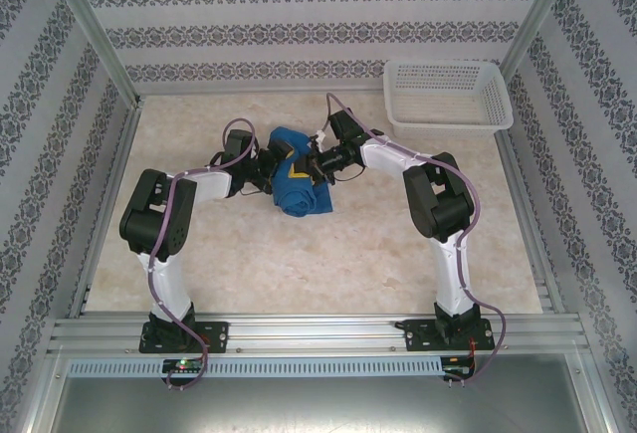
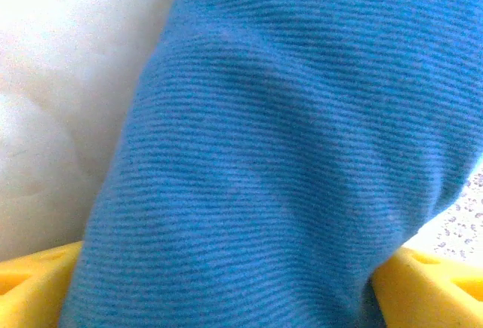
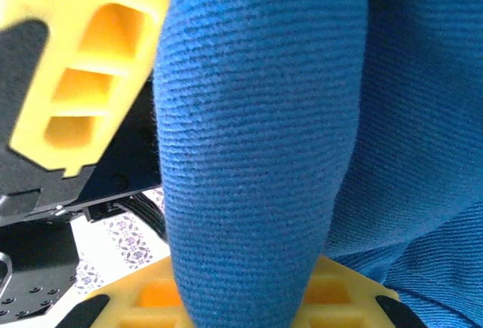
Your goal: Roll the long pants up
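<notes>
Long pants [image 2: 287,154] bundled between grippers. Right gripper [image 1: 302,168] pinches fold on bundle's right; left gripper [image 1: 267,176] straddles bundle's left, clamping unclear. Risk: uneven tug unrolls bundle.

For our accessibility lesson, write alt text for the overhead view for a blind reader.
Blue pants lie bundled in the middle of the table, the left arm and right arm reaching into them from either side. A white basket stands at the far right corner.
</notes>
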### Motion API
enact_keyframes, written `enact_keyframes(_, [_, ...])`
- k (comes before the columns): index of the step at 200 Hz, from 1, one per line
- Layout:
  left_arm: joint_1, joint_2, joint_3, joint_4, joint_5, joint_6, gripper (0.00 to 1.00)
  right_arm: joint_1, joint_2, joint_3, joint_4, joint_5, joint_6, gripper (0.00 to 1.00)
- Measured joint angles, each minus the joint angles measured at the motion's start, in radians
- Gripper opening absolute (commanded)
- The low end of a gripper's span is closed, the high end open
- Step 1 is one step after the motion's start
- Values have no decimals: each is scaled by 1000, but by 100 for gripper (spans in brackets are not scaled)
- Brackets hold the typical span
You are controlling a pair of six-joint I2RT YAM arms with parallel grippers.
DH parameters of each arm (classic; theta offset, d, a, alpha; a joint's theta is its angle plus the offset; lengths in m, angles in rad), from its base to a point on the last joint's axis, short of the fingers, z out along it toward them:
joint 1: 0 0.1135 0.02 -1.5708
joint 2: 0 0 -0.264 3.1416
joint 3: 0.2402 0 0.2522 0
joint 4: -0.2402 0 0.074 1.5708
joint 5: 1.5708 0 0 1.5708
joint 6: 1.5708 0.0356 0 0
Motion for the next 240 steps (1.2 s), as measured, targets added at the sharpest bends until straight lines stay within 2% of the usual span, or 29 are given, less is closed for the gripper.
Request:
enact_keyframes(21, [-6,0,3,14,3,-19,30,0,0,0,0,-1,3,0])
enact_keyframes(44, [-7,5,5,14,6,-19,0,0,0,-2,3,1,2,0])
enact_keyframes(64, [-7,5,13,0,7,-14,0,0,-1,-4,3,1,-5,0])
enact_keyframes(67, [-7,5,14,-3,7,-13,0,0,-1,-4,3,1,-5,2])
enact_keyframes(80, [-7,5,30,-32,7,0,0,0,-3,-4,-5,4,-21,36])
enact_keyframes(85, [-7,5,38,-48,8,9,0,0,-4,-3,-13,8,-32,45])
enact_keyframes(92, [-10,5,56,-81,11,27,0,0,-6,4,-41,12,-58,55])
enact_keyframes(98, [-14,5,73,-109,10,45,0,1,-6,15,-69,14,-86,58])
enact_keyframes(113, [-31,5,131,-208,3,104,0,8,-12,61,-175,39,-175,59])
enact_keyframes(134, [-47,5,238,-381,-14,200,0,10,-43,122,-328,134,-286,60])
enact_keyframes(166, [-61,5,429,-661,-71,367,0,13,-125,203,-520,351,-408,62])
enact_keyframes(184, [-60,5,520,-785,-104,445,0,20,-166,245,-607,468,-453,58])
enact_keyframes(208, [-58,5,571,-870,-134,517,0,48,-216,264,-669,586,-490,48])
enact_keyframes(223, [-58,11,573,-902,-146,553,0,76,-244,264,-687,646,-507,47])
enact_keyframes(240, [-58,35,577,-930,-153,592,0,98,-259,266,-697,703,-541,52])
